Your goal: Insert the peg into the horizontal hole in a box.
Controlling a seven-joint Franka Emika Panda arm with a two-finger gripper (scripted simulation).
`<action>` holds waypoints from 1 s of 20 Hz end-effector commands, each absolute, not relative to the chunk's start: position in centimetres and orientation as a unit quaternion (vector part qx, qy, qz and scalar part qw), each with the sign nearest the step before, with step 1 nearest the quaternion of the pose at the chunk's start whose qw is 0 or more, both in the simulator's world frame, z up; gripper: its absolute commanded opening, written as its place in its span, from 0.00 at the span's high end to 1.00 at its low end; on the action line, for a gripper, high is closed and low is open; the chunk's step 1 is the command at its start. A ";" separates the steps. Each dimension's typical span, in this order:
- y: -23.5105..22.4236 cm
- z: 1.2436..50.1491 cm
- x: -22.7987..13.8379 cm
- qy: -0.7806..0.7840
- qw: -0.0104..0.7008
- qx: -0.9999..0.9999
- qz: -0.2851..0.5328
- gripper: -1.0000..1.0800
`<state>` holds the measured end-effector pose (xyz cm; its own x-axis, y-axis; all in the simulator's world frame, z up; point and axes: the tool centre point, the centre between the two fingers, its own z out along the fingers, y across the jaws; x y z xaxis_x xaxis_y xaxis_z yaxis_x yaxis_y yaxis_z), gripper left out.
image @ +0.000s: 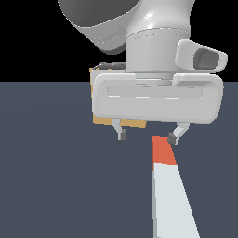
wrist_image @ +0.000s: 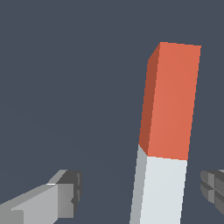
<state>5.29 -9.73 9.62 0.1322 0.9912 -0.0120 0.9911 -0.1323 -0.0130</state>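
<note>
The robot's grey gripper (image: 147, 135) hangs wide open and holding nothing, with the long white square peg with an orange-red end (image: 169, 186) lying flat just under it, nearer one finger, so it should centre over the white part before squeezing.

I see my arm's white wrist pointing straight down, the broad hand body level across it. My gripper (image: 147, 136) hangs with jaws spread wide, nothing held between them. Both dark fingertips (wrist_image: 72, 192) show in the wrist view.
</note>
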 end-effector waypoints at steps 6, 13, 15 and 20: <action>-13.9 7.8 7.2 -0.629 0.000 -0.778 0.002 0.04; -15.4 7.2 7.8 -0.618 0.000 -0.786 0.000 0.04; -15.5 7.1 7.9 -0.617 0.000 -0.787 0.000 0.04; -15.4 6.5 7.8 -0.618 0.000 -0.787 0.000 0.04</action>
<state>7.82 -15.46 6.87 0.2375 0.9714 -0.0005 0.9714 -0.2374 0.0008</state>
